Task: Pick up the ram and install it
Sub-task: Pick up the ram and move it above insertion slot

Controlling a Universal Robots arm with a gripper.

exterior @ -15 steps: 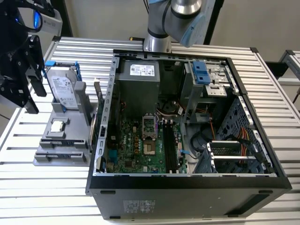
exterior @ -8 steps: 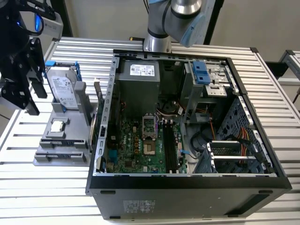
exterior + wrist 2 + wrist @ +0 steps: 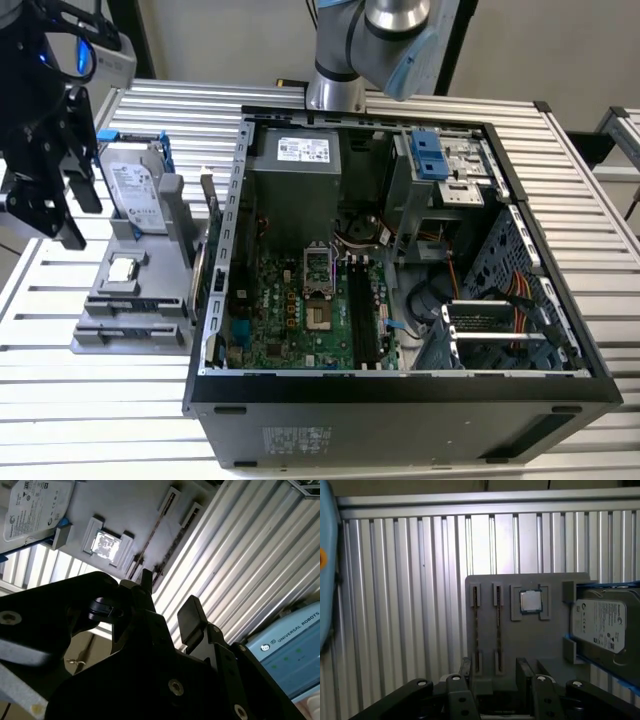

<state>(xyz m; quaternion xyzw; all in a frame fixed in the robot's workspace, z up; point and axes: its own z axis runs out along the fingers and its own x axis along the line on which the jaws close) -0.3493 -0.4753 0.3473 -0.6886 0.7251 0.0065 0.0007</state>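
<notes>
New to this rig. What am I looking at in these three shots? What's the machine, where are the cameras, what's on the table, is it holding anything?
One robot arm with a two-fingered gripper. The exterior view looks at the slatted table from off the arm; both wrist views ride on the arm. On the table: an open computer case and a gray tray holding the ram on edge in slots, a processor chip and a hard drive. The gripper hangs open above the tray, holding nothing.
</notes>
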